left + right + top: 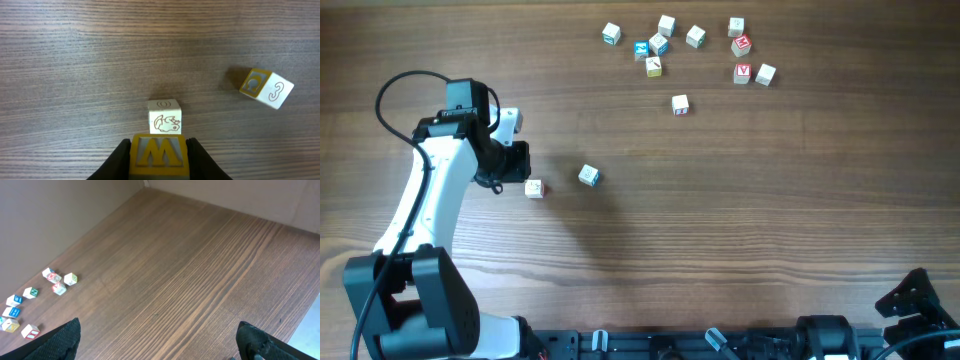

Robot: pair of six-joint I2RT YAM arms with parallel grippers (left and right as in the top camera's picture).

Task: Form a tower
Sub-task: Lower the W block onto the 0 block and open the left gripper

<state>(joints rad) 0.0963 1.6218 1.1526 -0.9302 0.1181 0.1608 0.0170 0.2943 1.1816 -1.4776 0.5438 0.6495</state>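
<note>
1. My left pincer (160, 148) grips a yellow-M cube (160, 156), just beside a drawing-printed cube (165, 118) near the surface's left edge.
2. My right pincer (160, 349) gapes wide, empty.

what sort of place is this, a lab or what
Probably a robotics lab bench: a bare wood-grain table, a white robot arm mounted at its edge, and small printed cubes scattered for practice.

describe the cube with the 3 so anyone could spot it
Start at the left arm on the wooden table. Two cubes lie beyond its jaws, which hold an M cube, far from the cluster of cubes at the far edge. The 3 cube is the one farther from the jaws, turned askew, unlike the squarely set animal cube.
</note>
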